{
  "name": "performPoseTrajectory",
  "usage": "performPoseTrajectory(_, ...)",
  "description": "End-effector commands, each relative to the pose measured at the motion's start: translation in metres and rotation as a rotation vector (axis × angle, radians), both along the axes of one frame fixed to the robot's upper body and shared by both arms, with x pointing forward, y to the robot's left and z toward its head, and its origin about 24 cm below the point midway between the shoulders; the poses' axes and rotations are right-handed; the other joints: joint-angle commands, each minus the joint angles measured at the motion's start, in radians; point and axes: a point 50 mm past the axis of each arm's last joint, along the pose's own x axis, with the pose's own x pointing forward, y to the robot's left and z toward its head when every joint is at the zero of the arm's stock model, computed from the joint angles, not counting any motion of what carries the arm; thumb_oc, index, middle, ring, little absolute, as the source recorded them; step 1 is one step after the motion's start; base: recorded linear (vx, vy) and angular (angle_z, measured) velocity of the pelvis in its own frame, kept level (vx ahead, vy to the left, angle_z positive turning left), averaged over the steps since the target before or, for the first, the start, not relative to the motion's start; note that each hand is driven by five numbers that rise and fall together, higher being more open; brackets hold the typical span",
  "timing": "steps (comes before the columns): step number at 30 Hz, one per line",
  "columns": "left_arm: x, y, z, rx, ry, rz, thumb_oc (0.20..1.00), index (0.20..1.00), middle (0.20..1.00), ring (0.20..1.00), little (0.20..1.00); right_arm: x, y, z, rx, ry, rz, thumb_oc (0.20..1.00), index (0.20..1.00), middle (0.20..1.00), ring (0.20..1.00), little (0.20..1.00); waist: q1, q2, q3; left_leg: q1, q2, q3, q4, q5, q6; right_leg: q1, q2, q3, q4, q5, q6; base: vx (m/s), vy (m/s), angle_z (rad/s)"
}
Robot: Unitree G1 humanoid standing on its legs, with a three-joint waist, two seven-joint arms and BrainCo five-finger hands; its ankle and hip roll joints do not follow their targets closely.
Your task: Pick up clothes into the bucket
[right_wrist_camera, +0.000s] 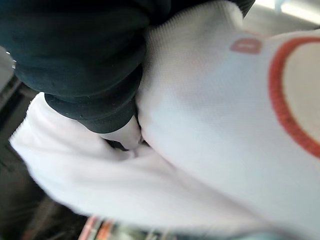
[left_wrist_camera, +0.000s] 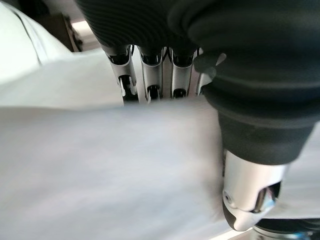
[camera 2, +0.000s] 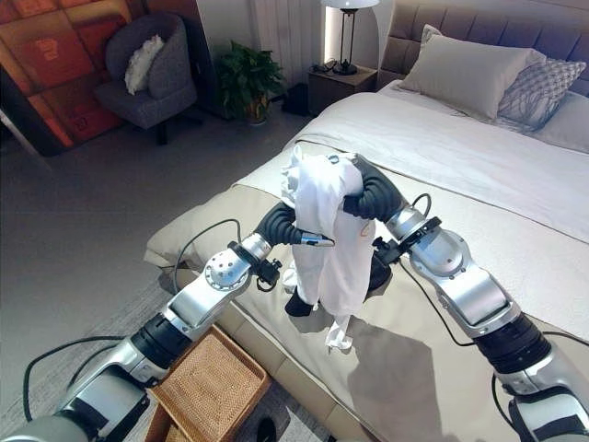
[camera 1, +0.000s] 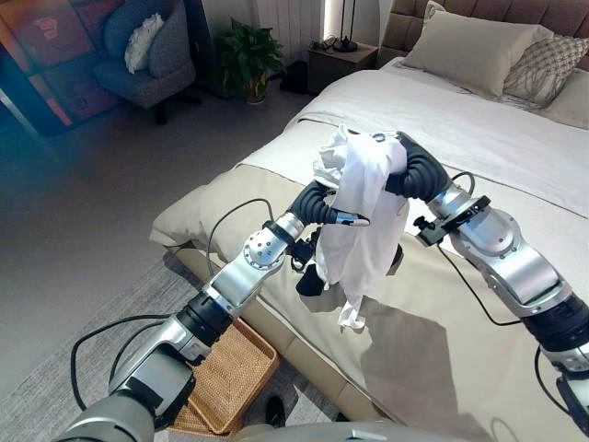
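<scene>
The right hand [camera 1: 416, 171] pinches the white shirt [camera 1: 359, 216] up over the bed [camera 1: 479, 138]. Left to do: drop it into the basket [camera 2: 210, 391] at seven o'clock.

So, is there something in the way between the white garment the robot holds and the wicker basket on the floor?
Nothing visible blocks it. The white garment hangs from the right robot hand above the bed edge; the wicker basket sits open on the floor below the left arm, beside the bed.
</scene>
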Motion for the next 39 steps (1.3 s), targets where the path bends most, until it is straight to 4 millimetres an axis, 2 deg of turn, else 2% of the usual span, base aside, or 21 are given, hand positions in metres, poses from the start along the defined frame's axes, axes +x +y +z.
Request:
performPoseTrajectory(1, 0.008, -0.012, -0.002, -0.024, 0.036, -0.004, 1.000, 1.000, 1.000, 1.000, 1.000, -0.028, 0.019, 0.055, 0.203, -0.217, 0.210, 0.200, 0.200, 0.200, 0.200, 0.200, 0.012, -0.059, -0.032, 0.045, 0.023, 0.003, 0.036, -0.104, -0.019, -0.032, -0.060, -0.007, 0.032, 0.005, 0.058, 0.00, 0.000, 0.00)
performPoseTrajectory(5, 0.002, -0.024, -0.004, -0.088, 0.110, -0.059, 1.000, 1.000, 1.000, 1.000, 1.000, -0.030, 0.029, 0.045, 0.280, -0.094, 0.314, 0.200, 0.200, 0.200, 0.200, 0.200, 0.010, -0.059, -0.025, 0.038, 0.027, -0.002, 0.036, -0.098, -0.023, -0.040, -0.056, -0.015, 0.039, 0.004, 0.055, -0.01, -0.017, 0.00)
performPoseTrajectory(6, 0.001, -0.026, -0.004, -0.087, 0.116, -0.068, 0.856, 0.856, 0.856, 0.856, 0.856, -0.029, 0.031, 0.041, 0.308, -0.050, 0.333, 0.200, 0.200, 0.200, 0.200, 0.200, 0.009, -0.060, -0.023, 0.036, 0.028, -0.004, 0.036, -0.096, -0.024, -0.041, -0.055, -0.016, 0.041, 0.004, 0.054, -0.02, -0.038, -0.01)
performPoseTrajectory(7, 0.000, -0.029, -0.004, -0.095, 0.124, -0.079, 0.492, 0.492, 0.492, 0.492, 0.492, -0.031, 0.035, 0.037, 0.334, -0.007, 0.375, 0.200, 0.200, 0.200, 0.200, 0.200, 0.010, -0.060, -0.020, 0.034, 0.029, -0.005, 0.037, -0.095, -0.025, -0.042, -0.055, -0.019, 0.043, 0.004, 0.053, 0.00, 0.000, 0.00)
performPoseTrajectory(8, 0.000, -0.029, -0.004, -0.095, 0.124, -0.079, 0.410, 0.410, 0.410, 0.410, 0.410, -0.031, 0.035, 0.037, 0.334, -0.007, 0.375, 0.200, 0.200, 0.200, 0.200, 0.200, 0.009, -0.060, -0.021, 0.034, 0.029, -0.006, 0.037, -0.095, -0.025, -0.042, -0.055, -0.019, 0.043, 0.004, 0.053, 0.00, 0.000, 0.00)
performPoseTrajectory(9, -0.003, 0.000, -0.034, -0.030, 0.197, -0.031, 0.200, 0.200, 0.200, 0.200, 0.200, -0.032, 0.035, 0.040, 0.314, -0.001, 0.400, 0.200, 0.200, 0.200, 0.200, 0.200, 0.019, -0.062, -0.018, 0.032, 0.032, -0.008, 0.038, -0.095, -0.026, -0.043, -0.055, -0.024, 0.045, 0.002, 0.051, 0.00, 0.000, 0.00)
performPoseTrajectory(17, -0.017, -0.008, -0.045, -0.026, 0.244, -0.112, 0.200, 0.200, 0.200, 0.200, 0.200, -0.038, 0.039, 0.043, 0.414, 0.047, 0.489, 0.200, 0.200, 0.200, 0.200, 0.200, 0.027, -0.063, -0.015, 0.034, 0.032, -0.011, 0.051, -0.105, -0.025, -0.039, -0.054, -0.027, 0.047, -0.002, 0.051, 0.01, -0.003, 0.00)
performPoseTrajectory(18, -0.017, -0.009, -0.045, -0.028, 0.248, -0.118, 0.200, 0.200, 0.200, 0.200, 0.200, -0.039, 0.041, 0.042, 0.423, 0.050, 0.493, 0.511, 0.511, 0.511, 0.511, 0.511, 0.028, -0.063, -0.015, 0.044, 0.034, -0.008, 0.050, -0.115, -0.025, -0.031, -0.052, -0.025, 0.047, -0.009, 0.051, 0.00, 0.000, 0.00)
performPoseTrajectory(19, -0.018, -0.013, -0.045, -0.038, 0.259, -0.131, 0.200, 0.200, 0.200, 0.200, 0.200, -0.039, 0.042, 0.044, 0.445, 0.052, 0.497, 1.000, 1.000, 1.000, 1.000, 1.000, 0.027, -0.063, -0.017, 0.046, 0.033, -0.007, 0.055, -0.120, -0.023, -0.029, -0.052, -0.023, 0.047, -0.009, 0.051, 0.06, -0.013, 0.00)
performPoseTrajectory(24, -0.016, -0.017, -0.045, -0.053, 0.271, -0.115, 0.200, 0.200, 0.200, 0.200, 0.200, -0.039, 0.040, 0.048, 0.464, 0.028, 0.479, 1.000, 1.000, 1.000, 1.000, 1.000, 0.024, -0.063, -0.022, 0.049, 0.032, -0.003, 0.062, -0.127, -0.020, -0.028, -0.052, -0.016, 0.050, -0.012, 0.051, 0.00, 0.000, 0.00)
performPoseTrajectory(29, -0.009, -0.009, -0.046, -0.114, 0.299, -0.028, 0.200, 0.200, 0.200, 0.200, 0.200, -0.035, 0.018, 0.052, 0.537, -0.034, 0.349, 1.000, 1.000, 1.000, 1.000, 1.000, 0.018, -0.062, -0.027, 0.051, 0.031, -0.004, 0.068, -0.132, -0.018, -0.026, -0.054, -0.015, 0.054, -0.017, 0.050, 0.00, 0.000, 0.00)
performPoseTrajectory(30, -0.003, -0.012, -0.020, -0.192, 0.249, -0.033, 0.200, 0.200, 0.200, 0.200, 0.200, -0.032, 0.008, 0.050, 0.560, -0.043, 0.281, 1.000, 1.000, 1.000, 1.000, 1.000, 0.011, -0.060, -0.029, 0.051, 0.032, -0.005, 0.067, -0.130, -0.018, -0.026, -0.053, -0.016, 0.055, -0.016, 0.050, 0.00, 0.000, 0.00)
performPoseTrajectory(31, -0.003, -0.012, -0.020, -0.191, 0.249, -0.033, 0.200, 0.200, 0.200, 0.200, 0.200, -0.033, 0.008, 0.050, 0.560, -0.043, 0.281, 1.000, 1.000, 1.000, 1.000, 1.000, 0.011, -0.061, -0.029, 0.052, 0.032, -0.005, 0.067, -0.131, -0.018, -0.026, -0.053, -0.016, 0.055, -0.017, 0.050, 0.00, 0.000, 0.00)
performPoseTrajectory(32, 0.000, 0.035, -0.006, -0.295, 0.206, 0.078, 0.200, 0.200, 0.200, 0.200, 0.200, -0.030, -0.017, 0.044, 0.566, -0.054, 0.138, 1.000, 1.000, 1.000, 1.000, 1.000, 0.017, -0.057, -0.033, 0.053, 0.033, -0.007, 0.061, -0.128, -0.018, -0.025, -0.055, -0.021, 0.053, -0.016, 0.052, 0.00, 0.000, 0.00)
performPoseTrajectory(33, -0.001, 0.036, -0.007, -0.294, 0.208, 0.079, 0.200, 0.200, 0.200, 0.200, 0.200, -0.030, -0.017, 0.044, 0.567, -0.052, 0.138, 1.000, 1.000, 1.000, 1.000, 1.000, 0.017, -0.058, -0.034, 0.054, 0.033, -0.007, 0.060, -0.128, -0.018, -0.024, -0.055, -0.021, 0.053, -0.016, 0.052, 0.02, 0.016, -0.06)
performPoseTrajectory(34, -0.002, 0.068, -0.010, -0.347, 0.219, 0.180, 0.200, 0.200, 0.200, 0.200, 0.200, -0.023, -0.031, 0.032, 0.577, -0.019, 0.038, 1.000, 1.000, 1.000, 1.000, 1.000, 0.024, -0.057, -0.038, 0.057, 0.035, -0.007, 0.055, -0.127, -0.020, -0.023, -0.055, -0.025, 0.053, -0.017, 0.053, 0.02, 0.008, -0.08)
performPoseTrajectory(35, -0.002, 0.085, -0.010, -0.344, 0.199, 0.237, 0.200, 0.200, 0.200, 0.200, 0.200, -0.018, -0.041, 0.023, 0.591, 0.010, -0.027, 1.000, 1.000, 1.000, 1.000, 1.000, 0.028, -0.058, -0.041, 0.059, 0.036, -0.008, 0.051, -0.126, -0.021, -0.022, -0.055, -0.028, 0.052, -0.018, 0.052, 0.02, 0.008, -0.06)
performPoseTrajectory(36, -0.002, 0.085, -0.010, -0.343, 0.200, 0.238, 0.200, 0.200, 0.200, 0.200, 0.200, -0.018, -0.041, 0.023, 0.592, 0.011, -0.027, 1.000, 1.000, 1.000, 1.000, 1.000, 0.027, -0.058, -0.042, 0.059, 0.036, -0.008, 0.051, -0.126, -0.021, -0.021, -0.055, -0.028, 0.051, -0.018, 0.052, 0.00, 0.000, 0.00)
performPoseTrajectory(37, -0.007, 0.112, -0.007, -0.355, 0.162, 0.319, 0.200, 0.200, 0.200, 0.200, 0.200, -0.016, -0.056, 0.010, 0.596, 0.038, -0.122, 1.000, 1.000, 1.000, 1.000, 1.000, 0.033, -0.058, -0.045, 0.061, 0.037, -0.012, 0.047, -0.127, -0.022, -0.018, -0.054, -0.030, 0.050, -0.020, 0.051, 0.01, -0.001, 0.03)
performPoseTrajectory(38, -0.007, 0.112, -0.008, -0.355, 0.163, 0.320, 0.200, 0.200, 0.200, 0.200, 0.200, -0.016, -0.056, 0.010, 0.596, 0.039, -0.122, 1.000, 1.000, 1.000, 1.000, 1.000, 0.032, -0.058, -0.046, 0.062, 0.037, -0.012, 0.047, -0.127, -0.022, -0.018, -0.054, -0.030, 0.050, -0.020, 0.051, 0.00, 0.000, 0.00)
performPoseTrajectory(39, -0.013, 0.141, -0.001, -0.376, 0.109, 0.413, 0.200, 0.200, 0.200, 0.200, 0.200, -0.015, -0.077, -0.004, 0.584, 0.032, -0.275, 1.000, 1.000, 1.000, 1.000, 1.000, 0.038, -0.055, -0.046, 0.064, 0.035, -0.015, 0.044, -0.128, -0.022, -0.016, -0.053, -0.036, 0.051, -0.023, 0.050, 0.00, 0.000, 0.00)
